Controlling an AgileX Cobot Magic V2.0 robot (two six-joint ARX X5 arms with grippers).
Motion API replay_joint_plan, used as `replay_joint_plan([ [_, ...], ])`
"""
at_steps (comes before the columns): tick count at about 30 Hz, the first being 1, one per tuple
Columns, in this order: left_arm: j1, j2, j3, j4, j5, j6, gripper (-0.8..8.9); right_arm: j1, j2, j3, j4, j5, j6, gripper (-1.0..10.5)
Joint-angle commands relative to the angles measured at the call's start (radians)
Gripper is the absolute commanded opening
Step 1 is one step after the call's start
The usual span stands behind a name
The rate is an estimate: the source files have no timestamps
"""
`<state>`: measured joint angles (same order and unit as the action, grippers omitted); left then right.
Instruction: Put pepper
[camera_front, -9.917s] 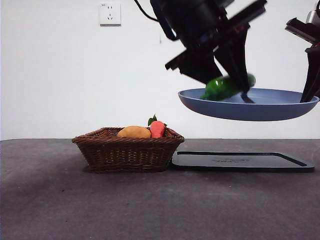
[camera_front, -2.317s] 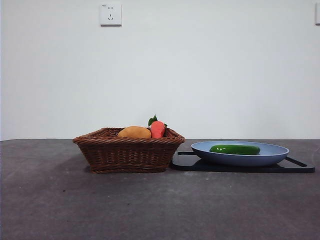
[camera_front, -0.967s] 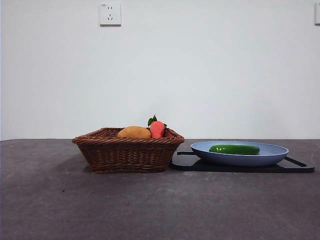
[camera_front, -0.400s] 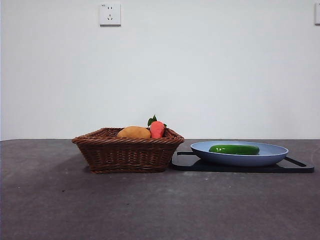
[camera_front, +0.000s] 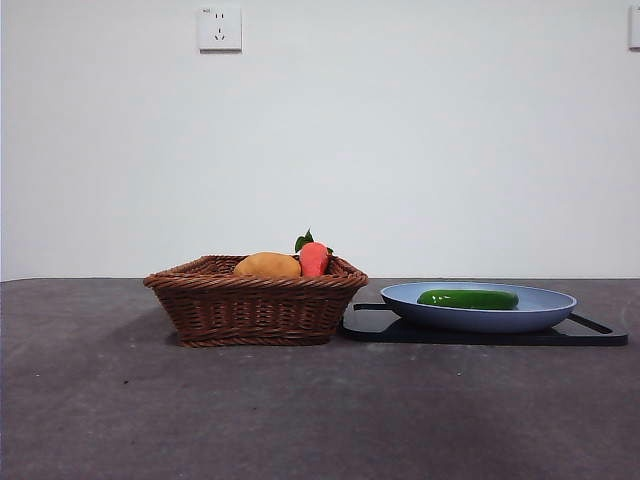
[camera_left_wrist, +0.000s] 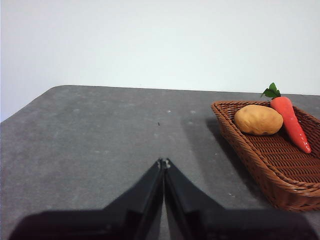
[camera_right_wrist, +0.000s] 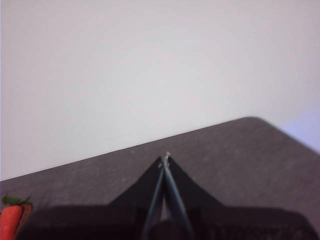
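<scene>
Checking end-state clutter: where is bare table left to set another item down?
Bare table lies in front of the basket and black tray, and beside the basket away from the tray. Crowded: the basket nearly meets the tray; the plate holding the pepper covers most of the tray.
</scene>
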<state>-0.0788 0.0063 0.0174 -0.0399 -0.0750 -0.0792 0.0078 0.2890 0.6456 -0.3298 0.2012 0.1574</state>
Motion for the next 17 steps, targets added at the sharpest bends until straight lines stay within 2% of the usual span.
replay_joint_plan([
  [1, 0.002, -0.005, -0.01, 0.009, 0.002, -0.004, 0.08, 0.0, -0.077, -0.172, 0.083, -0.005, 0.056, 0.1],
  [7, 0.002, -0.005, -0.01, 0.009, 0.001, -0.003, 0.08, 0.0, -0.2, -0.397, 0.146, -0.019, 0.076, 0.1],
  [17, 0.002, -0.005, -0.01, 0.009, 0.001, -0.003, 0.08, 0.0, -0.261, -0.532, 0.151, -0.015, 0.077, 0.1],
])
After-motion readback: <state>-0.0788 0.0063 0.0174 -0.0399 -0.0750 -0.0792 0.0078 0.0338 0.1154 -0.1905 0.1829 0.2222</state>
